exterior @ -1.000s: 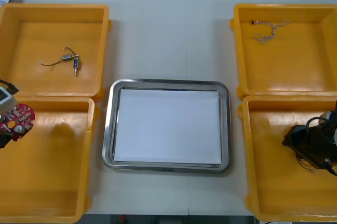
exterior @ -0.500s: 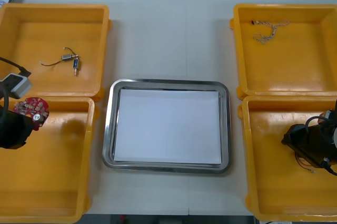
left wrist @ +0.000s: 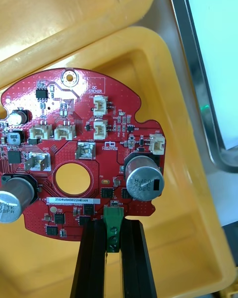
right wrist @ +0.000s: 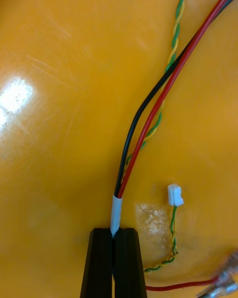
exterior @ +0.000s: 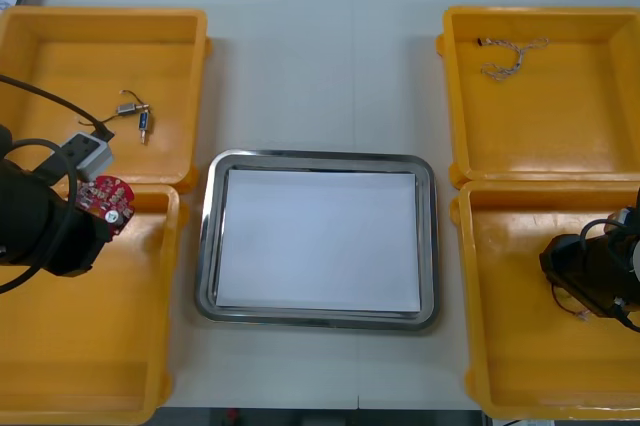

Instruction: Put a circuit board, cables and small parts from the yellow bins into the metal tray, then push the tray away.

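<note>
My left gripper (exterior: 97,214) is shut on a round red circuit board (exterior: 108,202) and holds it above the near left yellow bin (exterior: 90,346), close to that bin's far corner. Its black fingers (left wrist: 94,248) pinch the green connector on the edge of the board (left wrist: 74,149). My right gripper (exterior: 572,286) is low inside the near right bin (exterior: 520,366). There it (right wrist: 113,232) is shut on the white-sleeved end of a black and red cable (right wrist: 148,109). The metal tray (exterior: 318,157), white inside, lies between the bins.
A green and yellow twisted cable (right wrist: 173,44) with a white plug (right wrist: 174,194) lies beside the held cable. The far left bin holds small metal parts (exterior: 133,116) on a thin wire. A twisted cable (exterior: 510,56) lies in the far right bin. The tray rim (left wrist: 198,79) is to the right of the board.
My left arm has carried the circuit board to the right, towards the tray. My right gripper has shut on the black and red cable, staying where it was.
</note>
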`<move>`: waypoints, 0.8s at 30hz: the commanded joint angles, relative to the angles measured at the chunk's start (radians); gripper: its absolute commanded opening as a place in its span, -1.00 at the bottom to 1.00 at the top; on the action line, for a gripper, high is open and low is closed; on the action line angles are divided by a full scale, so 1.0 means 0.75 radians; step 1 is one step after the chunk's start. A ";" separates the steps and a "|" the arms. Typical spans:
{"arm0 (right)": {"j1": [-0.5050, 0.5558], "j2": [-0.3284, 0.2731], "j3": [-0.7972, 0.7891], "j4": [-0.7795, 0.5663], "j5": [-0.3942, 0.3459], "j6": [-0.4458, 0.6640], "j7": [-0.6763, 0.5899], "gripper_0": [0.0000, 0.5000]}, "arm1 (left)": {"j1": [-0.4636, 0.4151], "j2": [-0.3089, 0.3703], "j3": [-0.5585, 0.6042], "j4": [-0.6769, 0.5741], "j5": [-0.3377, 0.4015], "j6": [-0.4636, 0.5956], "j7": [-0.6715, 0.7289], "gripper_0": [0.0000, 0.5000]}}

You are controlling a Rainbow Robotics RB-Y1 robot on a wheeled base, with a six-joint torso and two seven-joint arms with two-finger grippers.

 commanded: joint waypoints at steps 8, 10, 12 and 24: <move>-0.031 -0.017 -0.001 -0.010 -0.013 -0.012 0.043 -1.00 | -0.186 0.066 -0.112 -0.043 0.051 -0.003 0.275 -1.00; -0.031 -0.023 -0.011 -0.034 -0.015 0.004 0.045 -1.00 | -0.192 0.066 -0.112 -0.045 0.069 -0.014 0.281 -1.00; -0.031 -0.029 -0.027 -0.063 -0.015 0.033 0.047 -1.00 | -0.194 0.068 -0.119 -0.045 0.077 -0.026 0.287 -1.00; -0.057 -0.034 -0.128 -0.245 0.020 0.219 0.097 -1.00 | -0.358 0.090 -0.403 -0.037 -0.088 0.007 0.461 -1.00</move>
